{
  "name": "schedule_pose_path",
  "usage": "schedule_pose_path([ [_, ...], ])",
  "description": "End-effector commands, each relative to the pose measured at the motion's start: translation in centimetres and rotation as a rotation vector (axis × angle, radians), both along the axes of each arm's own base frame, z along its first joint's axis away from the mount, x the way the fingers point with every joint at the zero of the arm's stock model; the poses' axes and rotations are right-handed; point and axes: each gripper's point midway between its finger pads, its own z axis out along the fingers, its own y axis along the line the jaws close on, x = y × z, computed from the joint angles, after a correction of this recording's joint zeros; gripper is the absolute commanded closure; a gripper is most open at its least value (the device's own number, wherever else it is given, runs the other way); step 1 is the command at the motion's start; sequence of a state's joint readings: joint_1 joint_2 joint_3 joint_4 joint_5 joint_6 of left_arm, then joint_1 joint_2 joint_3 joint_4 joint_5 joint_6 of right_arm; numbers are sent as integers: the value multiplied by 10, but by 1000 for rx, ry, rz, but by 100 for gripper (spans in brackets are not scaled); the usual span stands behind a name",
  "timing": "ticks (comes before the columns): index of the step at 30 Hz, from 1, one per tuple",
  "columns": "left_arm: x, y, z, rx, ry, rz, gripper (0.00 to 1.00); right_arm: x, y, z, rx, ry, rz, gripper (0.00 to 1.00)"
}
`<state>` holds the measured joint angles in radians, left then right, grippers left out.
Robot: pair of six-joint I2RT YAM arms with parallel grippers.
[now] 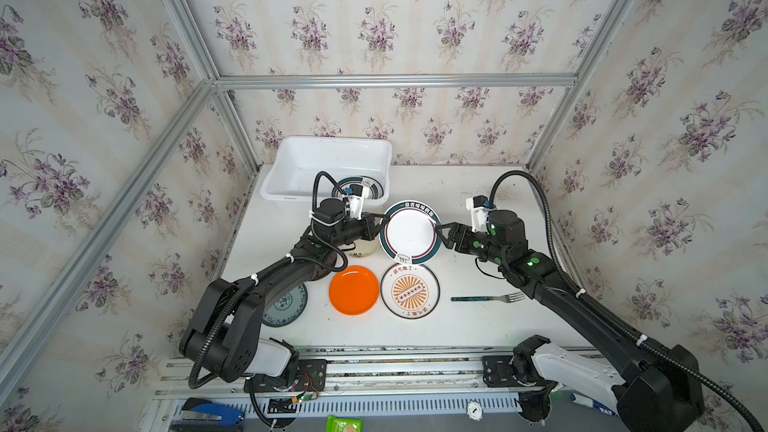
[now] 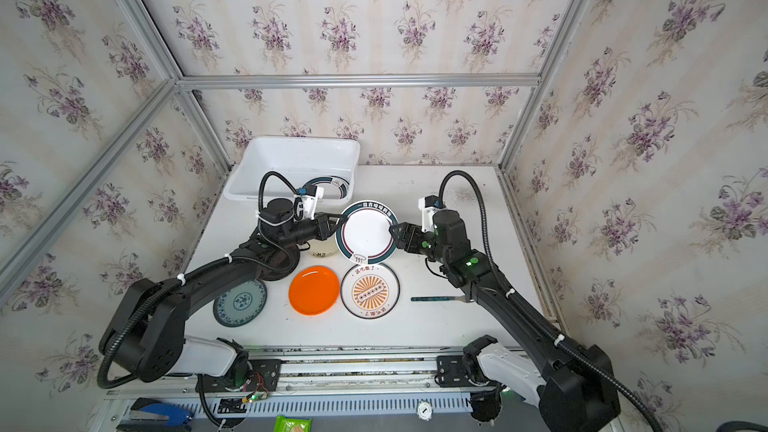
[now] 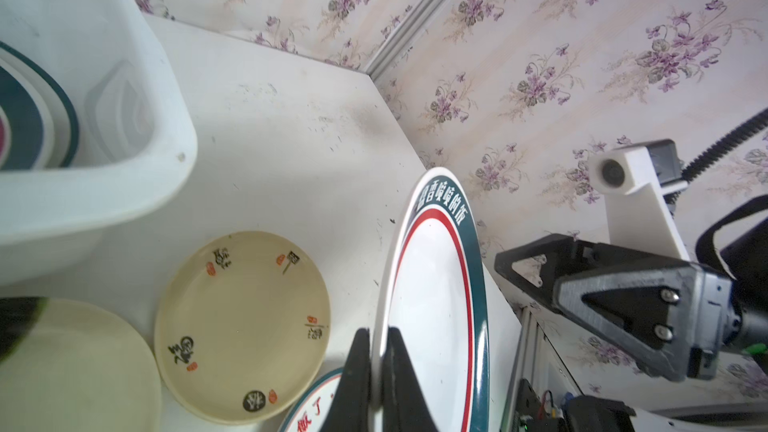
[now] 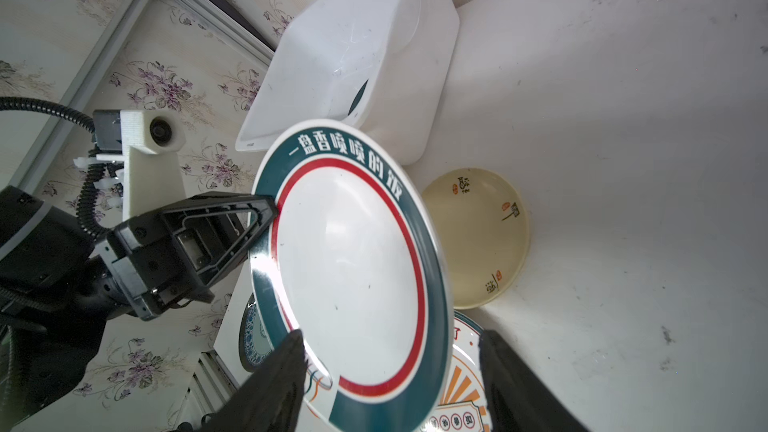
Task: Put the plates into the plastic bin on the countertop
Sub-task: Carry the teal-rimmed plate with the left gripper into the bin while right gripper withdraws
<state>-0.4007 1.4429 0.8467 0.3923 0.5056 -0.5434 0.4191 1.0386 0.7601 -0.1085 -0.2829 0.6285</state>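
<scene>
Teal-ringed plate [image 4: 353, 263] with a thin red inner ring, raised off the worktop [image 1: 457, 326] at centre, just near and right of the plastic bin [image 1: 291, 184]. The left end effector [image 3: 376, 338] is clamped tight on its left rim. The right end effector [image 4: 390, 342] stands wide open, jaws either side of the right rim and not gripping it.

Hidden or cut off:
- A second teal-ringed plate [image 1: 374, 187] lies in the bin's near right corner, partly covered by the left wrist camera.
- The cream plate [image 3: 243, 326] shows fully in the left wrist view but is partly covered by the held plate in the right one and hidden under it in both top views.
- Another cream plate [image 3: 75, 367] is cut by the picture edge.
- The blue-green patterned plate [image 2: 240, 303], near left, is overlapped by the left arm.
- The fork [image 1: 486, 297], near right, loses its tines behind the right arm in a top view.
- The orange plate [image 1: 354, 290] and sunburst plate [image 1: 410, 292] lie fully exposed, near centre.

Writing:
- The held plate's rim reads 一盘香喷喷的饭 in white.
- The cream plate bears black brush characters and red seals, too small to read.
- The sunburst plate's rim lettering is cut off, with 飯了 legible in the left wrist view.
</scene>
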Motion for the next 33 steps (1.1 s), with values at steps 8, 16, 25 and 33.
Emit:
schedule_pose_path([
  [8, 78, 67, 49, -31, -64, 261, 91, -7, -14, 11, -59, -58, -14, 30],
  [16, 147, 132, 32, 14, -16, 449, 91, -15, -30, 18, -107, -109, -57, 30],
  [25, 196, 162, -14, 179, 77, 519, 91, -28, -46, 9, -123, -116, -107, 27],
  [33, 207, 188, -76, 428, 192, 587, 89, -30, -55, 4, -147, -115, -142, 27],
])
